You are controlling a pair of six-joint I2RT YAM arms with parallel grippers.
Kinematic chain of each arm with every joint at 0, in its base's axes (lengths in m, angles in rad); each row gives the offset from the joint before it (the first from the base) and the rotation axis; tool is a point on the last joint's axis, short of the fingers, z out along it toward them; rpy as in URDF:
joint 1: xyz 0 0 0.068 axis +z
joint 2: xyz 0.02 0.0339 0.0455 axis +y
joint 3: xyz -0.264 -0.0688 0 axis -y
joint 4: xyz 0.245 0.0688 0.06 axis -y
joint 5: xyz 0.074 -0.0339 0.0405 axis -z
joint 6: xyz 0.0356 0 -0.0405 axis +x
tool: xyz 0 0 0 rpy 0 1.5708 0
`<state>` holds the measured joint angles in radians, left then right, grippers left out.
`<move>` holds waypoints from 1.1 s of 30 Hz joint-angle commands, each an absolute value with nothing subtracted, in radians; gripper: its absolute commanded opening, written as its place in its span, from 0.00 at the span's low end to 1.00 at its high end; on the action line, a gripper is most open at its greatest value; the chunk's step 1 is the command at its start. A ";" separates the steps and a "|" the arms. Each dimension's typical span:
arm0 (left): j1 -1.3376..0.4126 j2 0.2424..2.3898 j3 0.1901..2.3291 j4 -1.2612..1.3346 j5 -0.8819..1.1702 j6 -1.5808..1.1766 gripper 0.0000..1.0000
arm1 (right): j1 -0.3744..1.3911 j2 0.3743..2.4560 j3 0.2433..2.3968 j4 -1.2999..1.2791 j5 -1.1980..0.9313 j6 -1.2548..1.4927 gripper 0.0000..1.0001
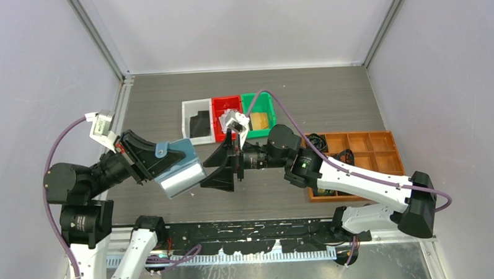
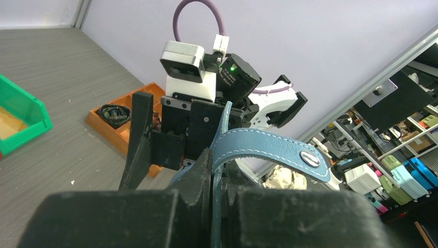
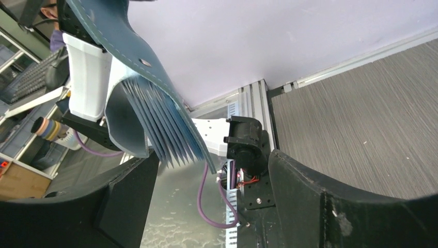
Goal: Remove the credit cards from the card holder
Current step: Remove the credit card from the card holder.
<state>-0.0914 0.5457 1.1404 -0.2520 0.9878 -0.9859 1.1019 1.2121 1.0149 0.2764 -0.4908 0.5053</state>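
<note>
Ok, status: L gripper (image 1: 169, 159) is clamped tight on the card holder (image 1: 182, 169), holding it off the table (image 1: 330, 99) at centre-left of the top view. L wrist cam shows its fingers (image 2: 199, 178) pinching the wallet's edge, with the snap tab (image 2: 268, 147) curling over toward frame right. R gripper (image 1: 203, 176) has jaws wide apart w/ nothing in them, tips just beside the holder's open end at frame centre. On R wrist cam the holder hangs upper left, light-blue slots fanned out, lower edge just above the gap between the fingers (image 3: 119, 206). No contact afaict. Can't tell if any slot has a card, all layers look blue. Upper centre of top view: black card (image 1: 200, 124) in white bin (image 1: 188, 123), gold card (image 1: 259, 120) in green bin (image 1: 269, 107). Red bin (image 1: 226, 100) sits between them, partly hidden by R wrist cam, w/ smth silver-ish inside, prob a card.
</note>
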 commanded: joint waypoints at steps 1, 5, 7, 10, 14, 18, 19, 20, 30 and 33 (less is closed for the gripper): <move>-0.090 0.531 1.171 -0.217 0.997 -0.976 0.00 | 1.097 1.212 1.036 0.404 -0.488 0.543 0.82; -0.089 0.534 1.178 -0.218 0.998 -0.973 0.00 | 1.090 1.215 1.044 0.399 -0.445 0.548 0.82; -0.089 0.530 1.180 -0.223 1.003 -0.969 0.00 | 1.090 1.225 1.048 0.421 -0.433 0.558 0.82; -0.089 0.522 1.176 -0.235 1.014 -0.955 0.00 | 1.089 1.247 1.052 0.475 -0.423 0.594 0.83; -0.090 0.515 1.161 -0.243 1.006 -0.956 0.00 | 1.090 1.297 1.060 0.611 -0.458 0.688 0.84; -0.090 0.518 1.147 -0.246 0.999 -0.964 0.00 | 1.090 1.329 1.084 0.696 -0.478 0.750 0.80; -0.089 0.520 1.145 -0.246 0.999 -0.965 0.00 | 1.090 1.330 1.087 0.713 -0.475 0.758 0.79; -0.089 0.521 1.144 -0.246 0.998 -0.964 0.00 | 1.090 1.330 1.089 0.724 -0.474 0.766 0.78; -0.089 0.516 1.119 -0.244 1.000 -0.967 0.00 | 1.095 1.277 1.126 0.694 -0.442 0.727 0.74; -0.090 0.515 1.117 -0.247 1.002 -0.966 0.00 | 1.104 1.296 1.135 0.703 -0.445 0.721 0.72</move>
<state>-0.0914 0.5259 1.1133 -0.2760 0.9958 -0.9615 1.0958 1.3102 1.0870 0.6342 -0.4648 0.7368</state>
